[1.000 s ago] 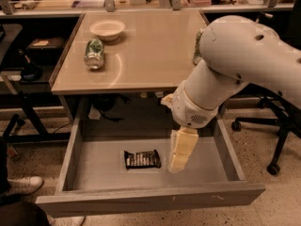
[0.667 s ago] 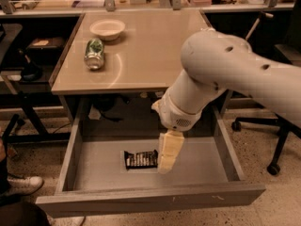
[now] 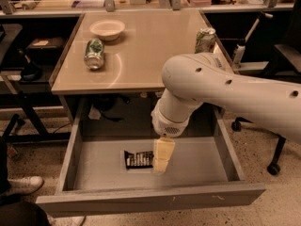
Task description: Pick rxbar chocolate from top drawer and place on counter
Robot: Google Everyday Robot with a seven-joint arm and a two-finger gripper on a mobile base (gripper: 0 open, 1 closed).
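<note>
Item: rxbar chocolate point(image 3: 136, 159), dark wrapper with pale lettering, lying flat on the grey floor of the top drawer point(image 3: 150, 199), left of centre and clear of every wall. The drawer stands pulled open beneath the worktop point(image 3: 141, 60). Hand point(image 3: 162, 160): pale, pointing down inside the drawer at the bar's right end and overlapping it in this view. Contact cannot be confirmed, and whether the hand is parted or together cannot be told. Arm point(image 3: 225, 93): large, white, entering from the right, its bulk hanging over the drawer's rear right and hiding part of the floor there. Step in hand, as judged: the reach down onto the bar, with the lift not yet made. Handling note: the bar is thin and flat on a smooth floor, so the hand should centre across the narrow width, go low enough to catch the wrapper's edges, and avoid pushing the bar sideways. Once gripped, lift straight up before swinging back, since the worktop's front edge overhangs the drawer's rear. Also on the worktop: pale bowl point(image 3: 107, 29) at rear left, lying can point(image 3: 94, 54) just in front of it, upright can point(image 3: 205, 40) at the right edge. The front centre is the obvious landing zone. Surroundings: cluttered bench point(image 3: 61, 1) behind, a shoe point(image 3: 21, 185) on the floor at left.
</note>
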